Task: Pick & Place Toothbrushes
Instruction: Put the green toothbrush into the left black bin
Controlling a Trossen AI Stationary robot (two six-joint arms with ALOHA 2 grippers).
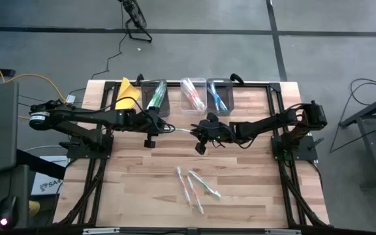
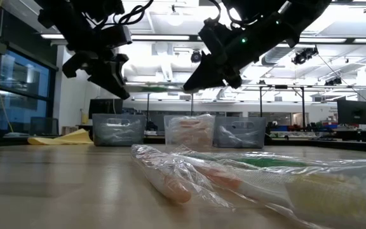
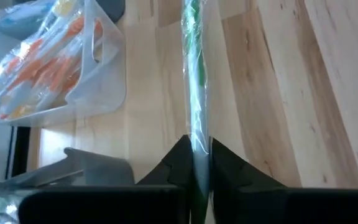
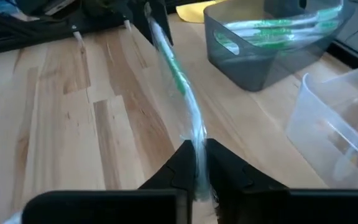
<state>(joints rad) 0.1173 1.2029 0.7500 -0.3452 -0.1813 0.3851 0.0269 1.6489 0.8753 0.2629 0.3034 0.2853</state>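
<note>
The green toothbrush [image 3: 195,93], in a clear wrapper, hangs in the air between the two arms, above the table [image 1: 240,196] and in front of the bins. Each end of it sits in one end effector: the left end effector [image 3: 195,163] is clenched on one end, and the right end effector [image 4: 199,163] is clenched on the other. Both wrist views show the wrapped handle running straight out from between the closed fingers toward the opposite arm. This two-ended hold suggests a handover, probably so the brush passes to the arm nearer the matching bin.

The green bin [image 1: 155,98] stands at the table's far edge, just beside the left arm, and already holds green brushes. The red bin [image 1: 193,94] and the blue bin [image 1: 219,94] stand in the same row. A yellow cloth [image 1: 126,93] lies beside the green bin.

A few loose toothbrushes [image 1: 194,186] lie on the near part of the table, well apart from both end effectors.
</note>
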